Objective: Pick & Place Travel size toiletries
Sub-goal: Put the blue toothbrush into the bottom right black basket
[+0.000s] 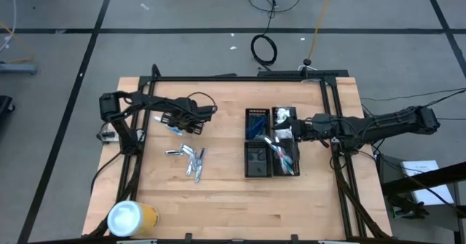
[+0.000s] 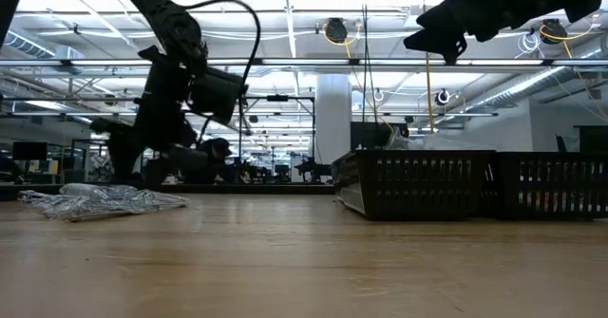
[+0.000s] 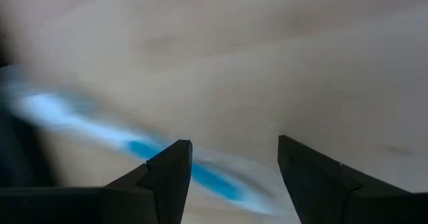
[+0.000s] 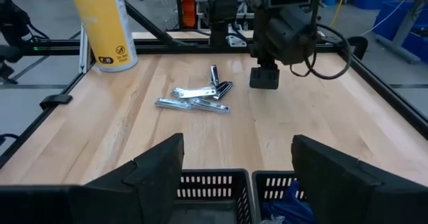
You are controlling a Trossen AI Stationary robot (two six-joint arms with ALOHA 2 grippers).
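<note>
Trays we saw holding blue razors, toothbrushes | right gripper above them, fingers apart | left gripper spread beside tubes

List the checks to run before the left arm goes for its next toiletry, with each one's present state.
1. Left gripper jaws open: ok.
2. Blue-handled item lined up between the jaws: not ok, it lies mostly beside one finger.
3. Silvery sachets still waiting on the table: ok.
4. Right gripper open and empty above the black trays: ok.
5. Yellow cylinder clear of the work area: ok.
</note>
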